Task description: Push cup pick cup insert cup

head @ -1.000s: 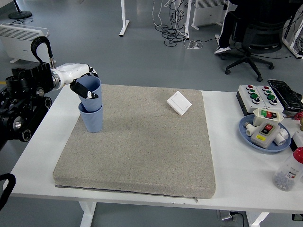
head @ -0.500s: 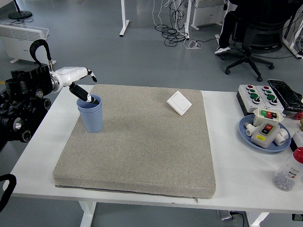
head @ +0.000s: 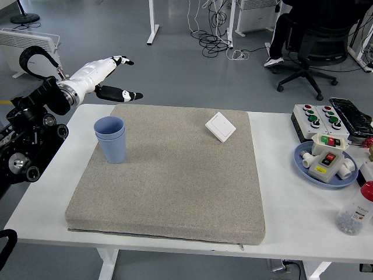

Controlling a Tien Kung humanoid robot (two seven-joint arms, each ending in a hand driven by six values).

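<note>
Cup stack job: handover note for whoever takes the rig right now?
Left hand: open, fingers spread, holding nothing, raised above the far-left corner of the grey mat, clear of the cups.
Right hand: not in view.
Blue cups: one nested inside the other, standing upright on the mat's left side; both rims visible.
Done: the insert looks complete and the hand has let go.
Left: probably nothing beyond parking the arm; check that the inner cup sits fully down.
White switch plate on the mat's far side is untouched.

Blue nested cups (head: 111,138) on a speckled grey mat (head: 169,172), beside a white, black-tipped robot hand (head: 104,77).
</note>
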